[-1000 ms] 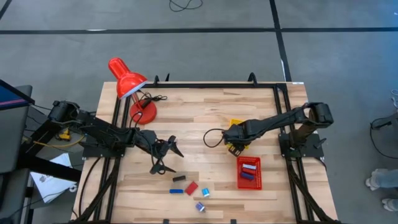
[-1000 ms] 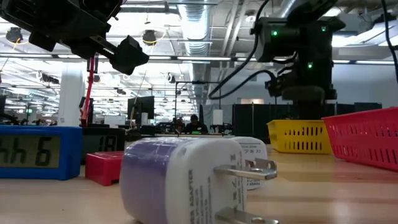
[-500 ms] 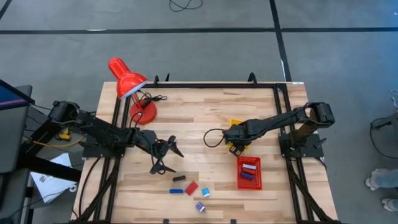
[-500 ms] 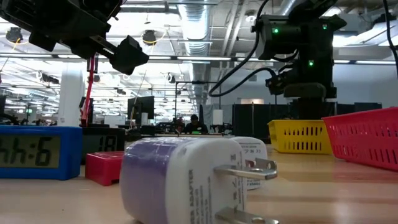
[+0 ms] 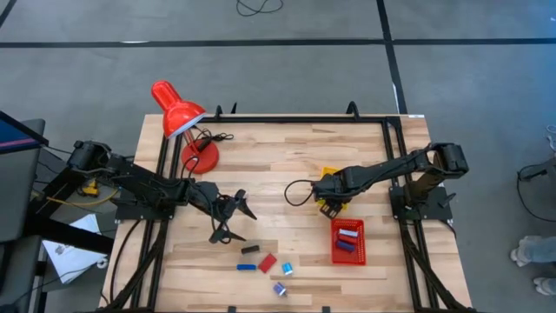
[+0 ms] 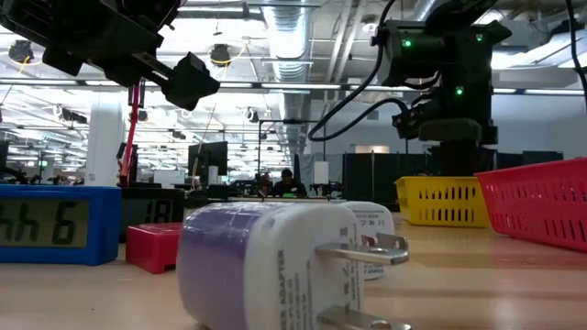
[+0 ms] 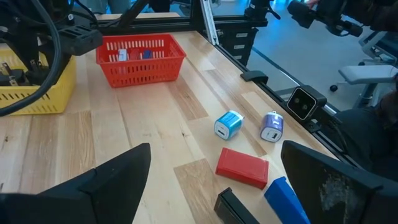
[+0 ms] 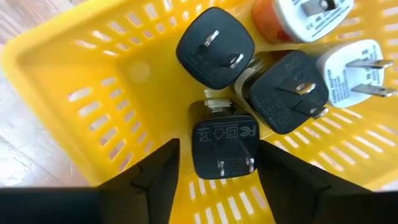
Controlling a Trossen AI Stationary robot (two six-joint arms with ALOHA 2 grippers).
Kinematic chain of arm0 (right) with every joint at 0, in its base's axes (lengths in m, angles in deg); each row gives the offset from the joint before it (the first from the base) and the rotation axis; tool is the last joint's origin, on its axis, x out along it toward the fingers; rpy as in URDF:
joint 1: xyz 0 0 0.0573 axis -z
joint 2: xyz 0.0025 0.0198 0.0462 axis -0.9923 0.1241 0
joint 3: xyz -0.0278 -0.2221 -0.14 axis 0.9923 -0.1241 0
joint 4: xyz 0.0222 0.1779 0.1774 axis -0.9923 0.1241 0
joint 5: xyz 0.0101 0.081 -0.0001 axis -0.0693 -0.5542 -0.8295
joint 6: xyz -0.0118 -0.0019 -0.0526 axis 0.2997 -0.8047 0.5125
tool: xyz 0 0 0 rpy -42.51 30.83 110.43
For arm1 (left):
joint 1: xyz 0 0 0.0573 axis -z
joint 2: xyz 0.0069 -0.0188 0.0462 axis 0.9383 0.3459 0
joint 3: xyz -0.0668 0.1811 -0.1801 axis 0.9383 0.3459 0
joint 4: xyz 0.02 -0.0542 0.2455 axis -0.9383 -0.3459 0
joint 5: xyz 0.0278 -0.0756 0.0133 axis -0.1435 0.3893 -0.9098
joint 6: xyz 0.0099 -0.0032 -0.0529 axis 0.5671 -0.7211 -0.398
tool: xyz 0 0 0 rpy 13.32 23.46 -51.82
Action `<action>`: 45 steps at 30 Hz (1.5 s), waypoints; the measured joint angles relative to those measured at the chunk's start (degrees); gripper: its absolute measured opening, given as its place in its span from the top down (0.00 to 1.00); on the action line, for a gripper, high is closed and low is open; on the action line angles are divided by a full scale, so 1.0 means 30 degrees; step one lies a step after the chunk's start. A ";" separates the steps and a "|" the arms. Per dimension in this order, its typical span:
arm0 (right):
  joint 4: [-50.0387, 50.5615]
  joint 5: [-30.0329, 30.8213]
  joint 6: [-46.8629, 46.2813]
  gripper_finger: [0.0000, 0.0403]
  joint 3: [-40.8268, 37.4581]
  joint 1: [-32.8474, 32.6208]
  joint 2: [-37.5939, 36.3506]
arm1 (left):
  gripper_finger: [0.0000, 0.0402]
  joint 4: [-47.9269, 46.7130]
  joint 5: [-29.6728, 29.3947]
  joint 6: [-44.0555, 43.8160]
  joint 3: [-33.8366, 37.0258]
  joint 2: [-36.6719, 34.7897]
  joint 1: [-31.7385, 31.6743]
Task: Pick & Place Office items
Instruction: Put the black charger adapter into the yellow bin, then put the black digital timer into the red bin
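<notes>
Your right gripper (image 8: 214, 165) over yellow basket (image 8: 74, 93), jaws parted around black adapter (image 8: 222, 146) lying among other plugs. Red basket (image 7: 140, 59) holds few pieces. Left gripper (image 7: 214, 177) wide, empty; five items (image 5: 266, 263) left on table.

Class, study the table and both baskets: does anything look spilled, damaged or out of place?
Nothing stands out. Adapters lie jumbled in the yellow basket under the right gripper; loose items, like the red block, sit unspilled on the table.
</notes>
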 joint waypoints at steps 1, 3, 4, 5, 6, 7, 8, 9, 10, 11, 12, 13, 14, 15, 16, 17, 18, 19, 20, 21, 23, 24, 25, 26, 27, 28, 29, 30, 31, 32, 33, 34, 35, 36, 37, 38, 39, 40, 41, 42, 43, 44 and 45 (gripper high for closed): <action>0.0000 -0.0096 -0.0020 0.49 0.0000 0.0006 0.0000 | 0.11 0.0000 0.0000 0.0000 0.0000 0.0003 -0.0001; 0.0000 -0.0191 -0.0033 0.43 0.0000 0.0007 0.0000 | 0.11 0.0000 0.0000 0.0000 0.0000 0.0006 -0.0001; 0.0000 -0.0194 -0.0134 0.40 0.0000 0.0007 0.0000 | 0.11 0.0000 0.0000 0.0000 0.0000 0.0001 -0.0001; 0.0003 -0.0199 -0.0167 0.38 0.0000 0.0007 0.0000 | 0.11 0.0000 0.0000 0.0000 0.0000 0.0000 -0.0001; 0.0001 -0.0199 -0.0167 0.36 0.0000 0.0007 0.0000 | 0.11 0.0000 0.0000 -0.0003 0.0000 -0.0001 -0.0001; 0.0000 -0.0199 -0.0149 0.34 0.0000 0.0007 0.0000 | 0.11 0.0000 0.0000 0.0000 0.0000 0.0006 -0.0001; 0.0000 -0.0199 -0.0059 0.33 0.0000 0.0000 0.0000 | 0.11 0.0000 0.0000 0.0000 0.0000 -0.0001 -0.0001; 0.0066 -0.0202 -0.0029 0.32 0.0036 0.0000 0.0003 | 0.11 0.0000 0.0000 0.0000 0.0000 0.0004 -0.0001; 0.0308 -0.0206 -0.0029 0.32 0.0138 0.0000 0.0000 | 0.11 0.0000 0.0000 0.0000 0.0000 -0.0001 -0.0001; 0.0618 -0.0206 -0.0029 0.32 0.0299 0.0000 0.0000 | 0.12 0.0000 0.0000 -0.0003 0.0000 0.0000 0.0001; 0.0936 -0.0206 -0.0022 0.32 0.0502 -0.0007 0.0000 | 0.12 0.0003 0.0000 0.0000 0.0000 -0.0001 -0.0001; 0.1305 -0.0206 -0.0029 0.32 0.0722 -0.0007 0.0000 | 0.12 0.0002 0.0000 0.0000 0.0000 -0.0001 -0.0001; 0.1813 -0.0206 -0.0029 0.31 0.0981 -0.0007 0.0000 | 0.12 0.0000 -0.0006 -0.0001 0.0000 0.0005 -0.0001; 0.2352 -0.0198 -0.0022 0.31 0.1294 -0.0007 0.0000 | 0.12 0.0000 -0.0001 0.0000 0.0000 -0.0001 -0.0001; 0.2843 -0.0191 -0.0022 0.31 0.1642 0.0000 0.0000 | 0.12 0.0000 0.0000 0.0000 0.0000 -0.0001 -0.0001; 0.3325 -0.0191 0.0001 0.31 0.1999 0.0000 0.0000 | 0.12 0.0000 -0.0006 0.0000 0.0000 0.0000 -0.0001; 0.3857 -0.0191 0.0052 0.31 0.2386 -0.0005 0.0000 | 0.12 0.0000 -0.0005 0.0000 0.0000 -0.0001 -0.0001; 0.4401 -0.0191 0.0081 0.31 0.2802 -0.0035 0.0000 | 0.12 0.0000 -0.0007 0.0000 0.0000 0.0005 -0.0001; 0.4868 -0.0179 0.0101 0.31 0.3239 -0.0108 0.0000 | 0.12 0.0000 -0.0003 -0.0012 0.0000 -0.0001 -0.0001; 0.5257 -0.0112 0.0034 0.31 0.3693 -0.0247 -0.0012 | 0.12 0.0000 0.0000 -0.0094 0.0000 -0.0001 -0.0001; 0.5744 0.0455 -0.0008 0.31 0.4420 -0.0756 -0.0272 | 0.12 -0.0010 0.0000 -0.0690 0.0000 -0.0001 0.0006; 0.5742 0.0988 -0.0007 0.31 0.4710 -0.1116 -0.0535 | 0.12 -0.0047 0.0000 -0.1066 0.0000 0.0006 0.0014; 0.5468 0.1634 0.0067 0.31 0.4910 -0.1514 -0.0859 | 0.12 -0.0161 0.0000 -0.1289 0.0000 -0.0001 0.0033; 0.5068 0.2240 0.0124 0.31 0.5033 -0.1919 -0.1209 | 0.12 -0.0361 0.0000 -0.1521 0.0000 -0.0001 0.0042; 0.4498 0.2764 0.0139 0.31 0.5064 -0.2317 -0.1597 | 0.12 -0.0589 0.0000 -0.1589 0.0000 -0.0001 0.0059; 0.3747 0.3152 0.0153 0.31 0.5071 -0.2675 -0.1970 | 0.12 -0.0839 -0.0012 -0.1602 0.0000 0.0003 0.0107; 0.2884 0.3512 0.0142 0.31 0.5071 -0.2975 -0.2271 | 0.12 -0.1038 -0.0038 -0.1610 0.0000 0.0000 0.0184; 0.1907 0.3892 0.0142 0.31 0.5074 -0.3261 -0.2490 | 0.12 -0.1170 -0.0157 -0.1586 0.0000 0.0004 0.0346; 0.0891 0.4237 0.0148 0.31 0.5078 -0.3526 -0.2614 | 0.13 -0.1293 -0.0513 -0.1573 0.0000 0.0002 0.0634; -0.0025 0.4474 0.0288 0.31 0.5078 -0.3794 -0.2645 | 0.13 -0.1468 -0.0938 -0.1529 0.0000 0.0004 0.0999; -0.0872 0.4546 0.0751 0.31 0.5078 -0.4011 -0.2635 | 0.13 -0.1740 -0.1467 -0.1342 0.0000 -0.0001 0.1447; -0.1723 0.4552 0.1483 0.31 0.5078 -0.4215 -0.2587 | 0.14 -0.2044 -0.2135 -0.1060 0.0000 0.0000 0.1941; -0.2318 0.4544 0.2261 0.31 0.5078 -0.4413 -0.2566 | 0.14 -0.2306 -0.2916 -0.0997 0.0000 -0.0001 0.2460; -0.2811 0.4539 0.2815 0.31 0.5078 -0.4593 -0.2560 | 0.15 -0.2594 -0.3720 -0.1032 -0.0007 -0.0001 0.2989; -0.3341 0.4541 0.3186 0.31 0.5082 -0.4704 -0.2436 | 0.15 -0.3100 -0.4507 -0.1251 -0.0088 -0.0001 0.3471; -0.3946 0.4534 0.3474 0.31 0.5085 -0.4736 -0.2290 | 0.15 -0.3688 -0.5344 -0.1648 -0.0196 -0.0001 0.3950; -0.4192 0.4532 0.3796 0.31 0.5075 -0.4733 -0.2193 | 0.16 -0.4288 -0.6307 -0.2095 -0.0298 0.0006 0.4385; -0.4187 0.4542 0.4069 0.31 0.5034 -0.4719 -0.2178 | 0.16 -0.4723 -0.7311 -0.2469 -0.0366 0.0009 0.4835; -0.4375 0.4621 0.4132 0.31 0.5036 -0.4697 -0.2167 | 0.16 -0.4919 -0.8278 -0.2661 -0.0379 0.0068 0.5277; -0.4665 0.4718 0.4131 0.31 0.5098 -0.4600 -0.2057 | 0.17 -0.4999 -0.9184 -0.2857 -0.0379 0.0167 0.5697; -0.4727 0.4783 0.4137 0.31 0.5116 -0.4455 -0.1976 | 0.17 -0.5097 -1.0002 -0.3004 -0.0379 0.0247 0.6122; -0.4448 0.4832 0.4138 0.31 0.5071 -0.4360 -0.1923 | 0.17 -0.5002 -1.0605 -0.3150 -0.0379 0.0403 0.6534; -0.4230 0.4836 0.4133 0.31 0.5027 -0.4314 -0.1907 | 0.17 -0.4796 -1.0939 -0.3336 -0.0379 0.0636 0.6884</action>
